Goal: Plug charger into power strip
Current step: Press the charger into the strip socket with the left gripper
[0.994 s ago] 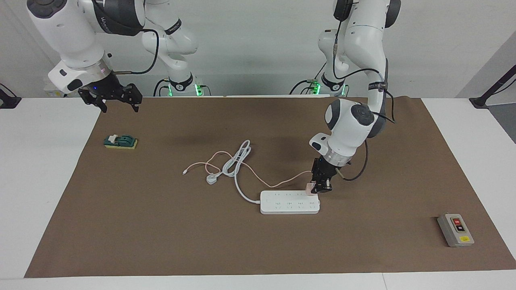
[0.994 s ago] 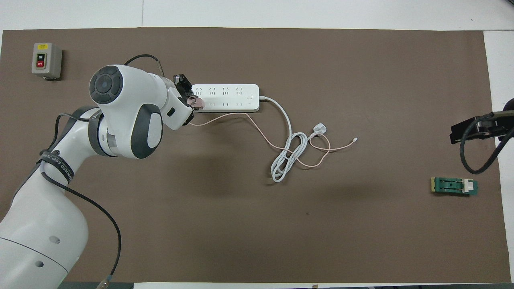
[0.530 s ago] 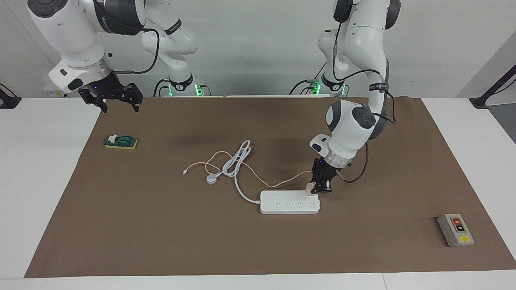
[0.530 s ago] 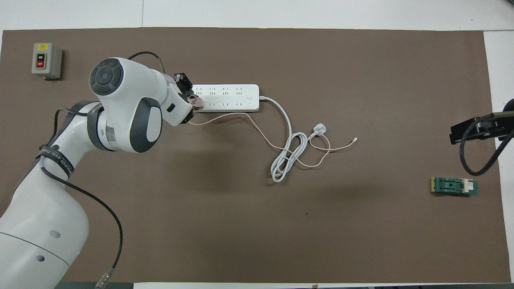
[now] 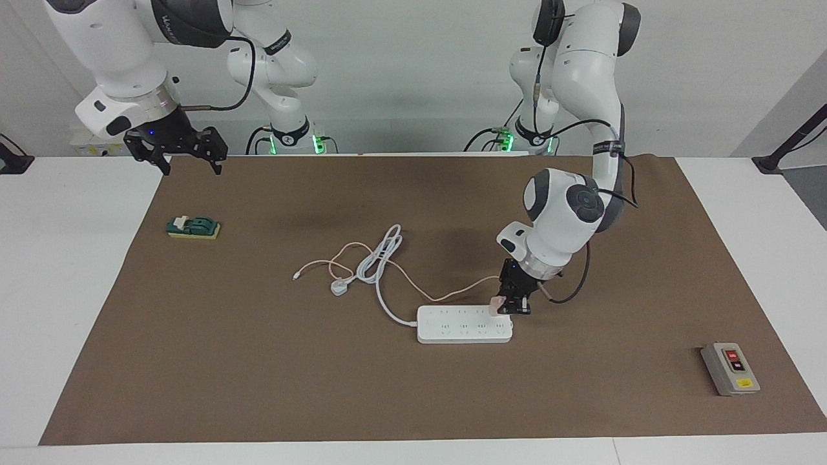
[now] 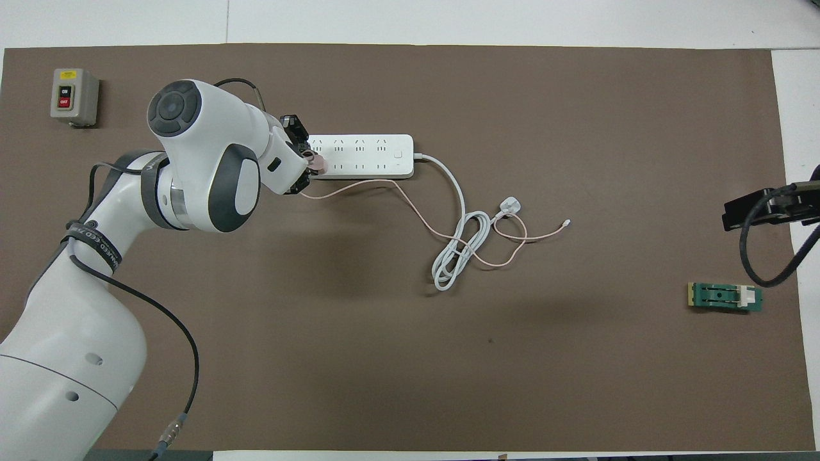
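Left claw [image 5: 512, 306] grips our small pale pink cube charger [image 5: 496, 305], pressing it onto the long white power strip's [image 5: 464, 324] end socket to seat the pins; right claw [image 5: 176, 147] waits open.

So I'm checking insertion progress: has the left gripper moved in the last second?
Yes. The left gripper, holding the charger, sank slightly toward the power strip.

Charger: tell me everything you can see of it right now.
The charger is a small pale pink cube, plastic by its look, held in the left gripper and set on the power strip at its end toward the left arm. Whether it is fully seated cannot be told. Its thin pink cable trails across the mat, looping through the strip's white cord.
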You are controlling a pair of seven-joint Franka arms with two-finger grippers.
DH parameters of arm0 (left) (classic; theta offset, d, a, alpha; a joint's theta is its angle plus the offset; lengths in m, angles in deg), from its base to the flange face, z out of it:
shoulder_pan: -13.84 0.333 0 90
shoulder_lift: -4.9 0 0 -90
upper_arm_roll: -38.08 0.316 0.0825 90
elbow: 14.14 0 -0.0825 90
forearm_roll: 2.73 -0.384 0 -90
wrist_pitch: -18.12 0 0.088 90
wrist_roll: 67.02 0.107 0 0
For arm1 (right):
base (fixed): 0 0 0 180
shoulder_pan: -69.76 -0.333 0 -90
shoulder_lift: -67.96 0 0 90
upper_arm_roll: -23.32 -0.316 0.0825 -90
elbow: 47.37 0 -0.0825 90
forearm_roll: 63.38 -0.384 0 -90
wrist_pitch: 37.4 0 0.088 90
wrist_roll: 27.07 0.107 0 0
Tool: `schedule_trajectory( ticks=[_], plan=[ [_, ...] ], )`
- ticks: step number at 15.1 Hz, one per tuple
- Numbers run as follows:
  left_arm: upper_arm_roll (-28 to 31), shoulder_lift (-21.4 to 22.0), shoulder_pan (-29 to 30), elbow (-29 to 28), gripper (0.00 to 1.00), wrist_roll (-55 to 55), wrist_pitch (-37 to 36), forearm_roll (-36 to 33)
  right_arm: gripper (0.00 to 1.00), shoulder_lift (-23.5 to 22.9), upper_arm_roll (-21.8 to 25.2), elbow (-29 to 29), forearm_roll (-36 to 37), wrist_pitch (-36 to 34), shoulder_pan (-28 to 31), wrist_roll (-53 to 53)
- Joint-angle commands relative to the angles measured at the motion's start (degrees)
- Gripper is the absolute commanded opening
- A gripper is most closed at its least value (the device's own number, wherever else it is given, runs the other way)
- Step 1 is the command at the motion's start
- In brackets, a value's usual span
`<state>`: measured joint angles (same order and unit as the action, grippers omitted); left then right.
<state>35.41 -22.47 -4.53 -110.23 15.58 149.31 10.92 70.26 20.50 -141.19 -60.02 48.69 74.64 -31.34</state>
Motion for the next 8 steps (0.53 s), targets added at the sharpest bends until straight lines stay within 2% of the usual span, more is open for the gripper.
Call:
schedule_trajectory(
  ticks=[1,6,8],
  plan=[
    [-0.23,-3.75,-0.44,0.64,0.00,1.24,-0.94,-0.64,1.00,0.86,-0.53,-0.84,-0.20,-0.13,0.66,0.40],
    [-0.40,-3.75,-0.53,1.43,0.01,1.59,-1.29,-0.47,1.00,0.86,-0.53,-0.84,-0.20,-0.13,0.66,0.40],
    [-0.41,-3.75,-0.44,2.30,0.14,1.59,-2.17,-0.29,1.00,0.86,-0.53,-0.84,-0.20,-0.13,0.66,0.40]
  ],
)
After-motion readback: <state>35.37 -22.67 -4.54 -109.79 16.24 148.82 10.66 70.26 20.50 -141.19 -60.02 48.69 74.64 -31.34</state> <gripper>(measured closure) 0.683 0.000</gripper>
